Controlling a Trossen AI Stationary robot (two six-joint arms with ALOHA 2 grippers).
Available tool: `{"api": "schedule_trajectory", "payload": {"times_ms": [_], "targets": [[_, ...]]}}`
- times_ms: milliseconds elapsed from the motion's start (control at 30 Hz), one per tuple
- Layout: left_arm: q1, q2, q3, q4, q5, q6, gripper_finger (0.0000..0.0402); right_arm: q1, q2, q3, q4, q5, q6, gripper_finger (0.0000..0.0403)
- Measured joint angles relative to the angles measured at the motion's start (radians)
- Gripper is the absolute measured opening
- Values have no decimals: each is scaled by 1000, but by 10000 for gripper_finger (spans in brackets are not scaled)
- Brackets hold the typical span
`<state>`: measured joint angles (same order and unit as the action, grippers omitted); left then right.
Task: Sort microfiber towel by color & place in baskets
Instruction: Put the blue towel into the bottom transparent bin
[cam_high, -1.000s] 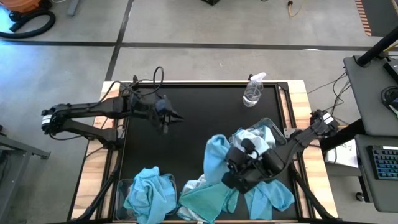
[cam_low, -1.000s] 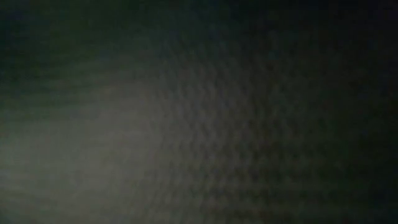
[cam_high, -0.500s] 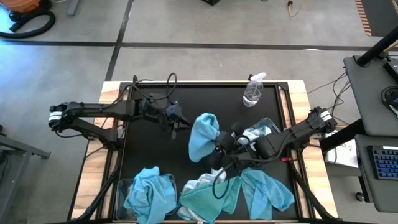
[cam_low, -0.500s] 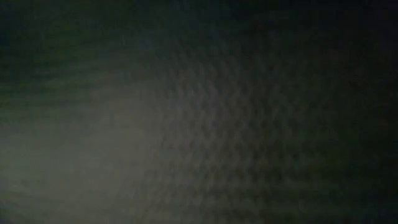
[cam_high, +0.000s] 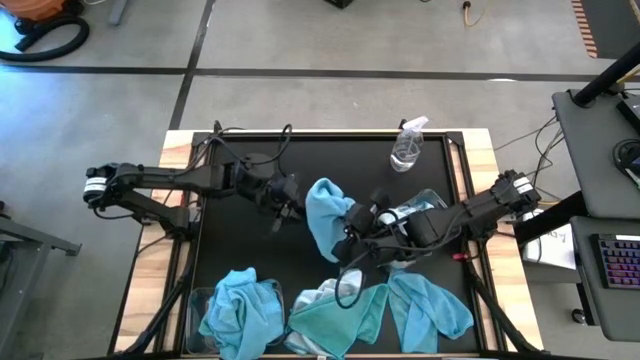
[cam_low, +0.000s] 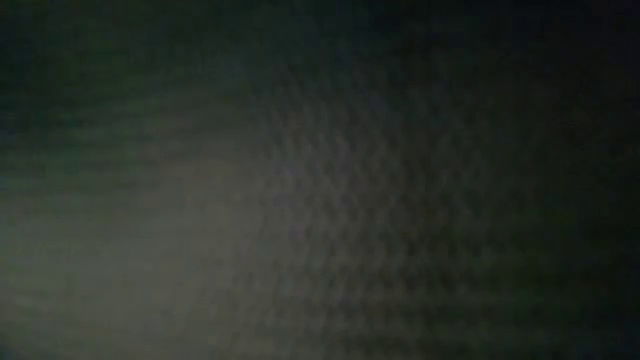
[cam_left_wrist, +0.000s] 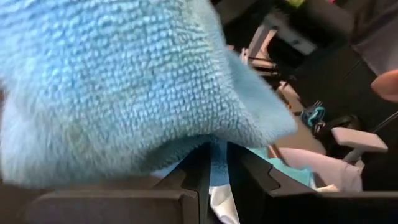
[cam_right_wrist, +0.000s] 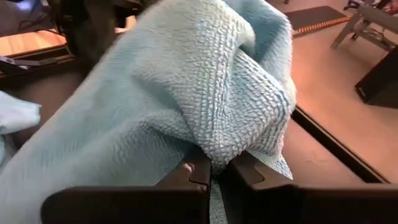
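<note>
Right gripper (cam_high: 347, 228) has lifted a sky-blue towel (cam_high: 326, 212) off the near-right pile to counter centre, fingers clamped on it. Left gripper (cam_high: 287, 205) has closed in (handover likely), fingers narrow around its edge. We still need it in the near-left basket (cam_high: 196, 305).

towel (cam_high: 325, 212) sky-blue | table (cam_high: 240, 235) black | tools dark | bottle (cam_high: 407, 146) clear

Two baskets (cam_high: 232, 318), one spray bottle (cam_high: 407, 148), two arms (cam_high: 180, 180).
</note>
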<state>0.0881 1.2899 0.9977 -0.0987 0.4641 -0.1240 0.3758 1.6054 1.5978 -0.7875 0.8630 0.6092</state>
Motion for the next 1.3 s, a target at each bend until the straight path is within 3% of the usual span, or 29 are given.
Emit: {"api": "schedule_trajectory", "payload": {"times_ms": [267, 900, 1300], "targets": [[-20, -2, 31, 8, 52, -16, 48, -15, 0, 0, -11, 3, -22, 11], [-19, -1, 69, 9, 43, 7, 160, -15, 0, 0, -24, -32, -27, 11], [-23, 19, 69, 71, 42, -53, 174, -19, 0, 0, 2, 33, -40, 11]]}}
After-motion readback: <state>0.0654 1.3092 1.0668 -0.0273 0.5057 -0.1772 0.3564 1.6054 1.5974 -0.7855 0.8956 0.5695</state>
